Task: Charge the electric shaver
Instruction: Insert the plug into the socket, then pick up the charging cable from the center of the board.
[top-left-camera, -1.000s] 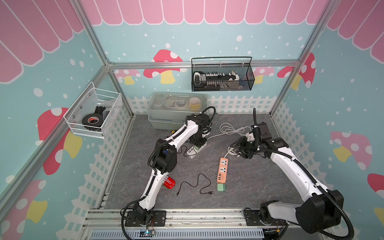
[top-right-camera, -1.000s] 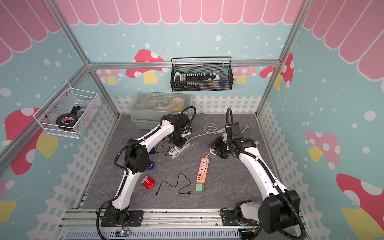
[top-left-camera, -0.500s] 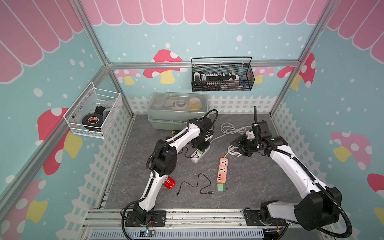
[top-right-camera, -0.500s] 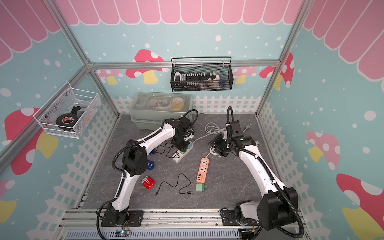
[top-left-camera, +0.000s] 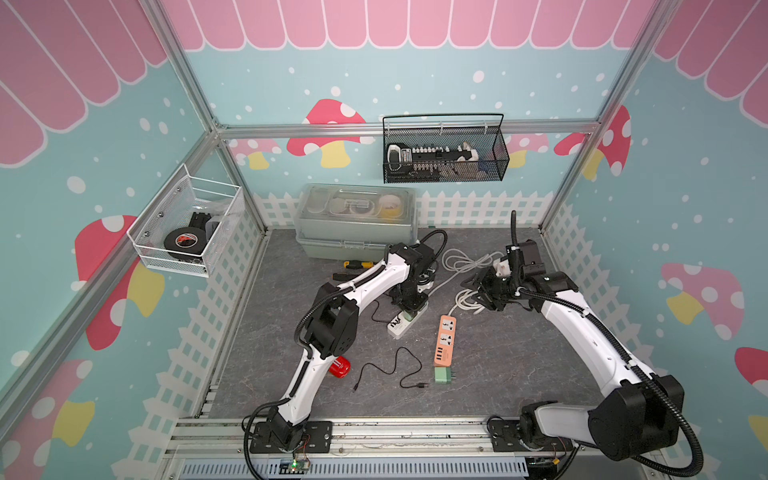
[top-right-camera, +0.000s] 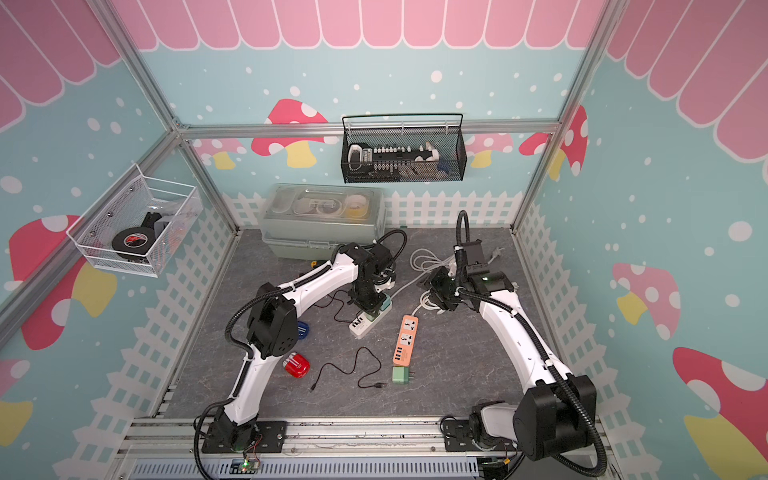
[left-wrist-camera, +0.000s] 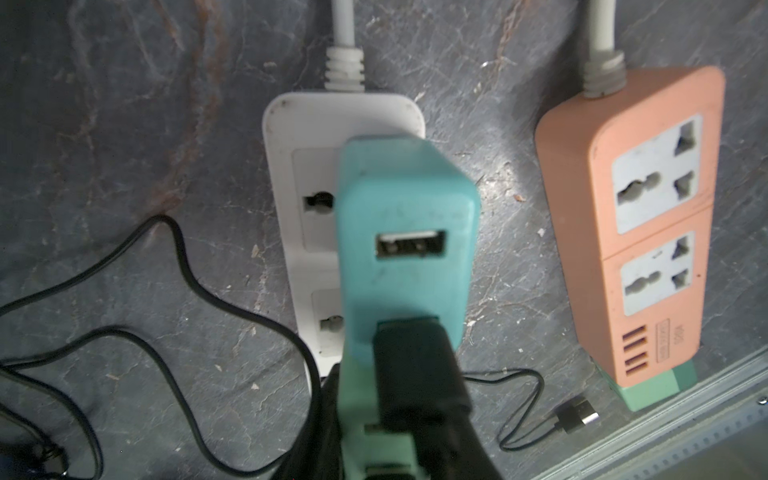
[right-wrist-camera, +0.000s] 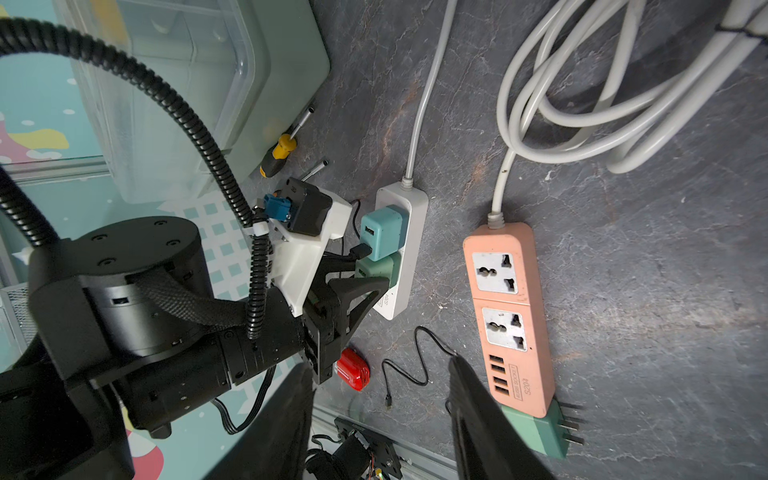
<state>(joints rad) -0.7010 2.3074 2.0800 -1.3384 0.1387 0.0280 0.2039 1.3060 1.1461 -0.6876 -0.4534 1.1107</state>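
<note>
Sliding forward past the small blue shaver (top-right-camera: 302, 328) lying by its elbow, the left gripper (top-right-camera: 370, 308) stays clamped on the mint adapter (right-wrist-camera: 382, 268), and the white power strip (top-right-camera: 360, 327) has come along with it. That suggests the unanchored strip needs bracing. The right gripper (top-right-camera: 430, 289) hovers over the white cable coil (right-wrist-camera: 582, 104), jaws apart and empty.

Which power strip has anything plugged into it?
The white power strip: a teal adapter sits in one of its sockets. The orange power strip beside it has both sockets empty.
</note>
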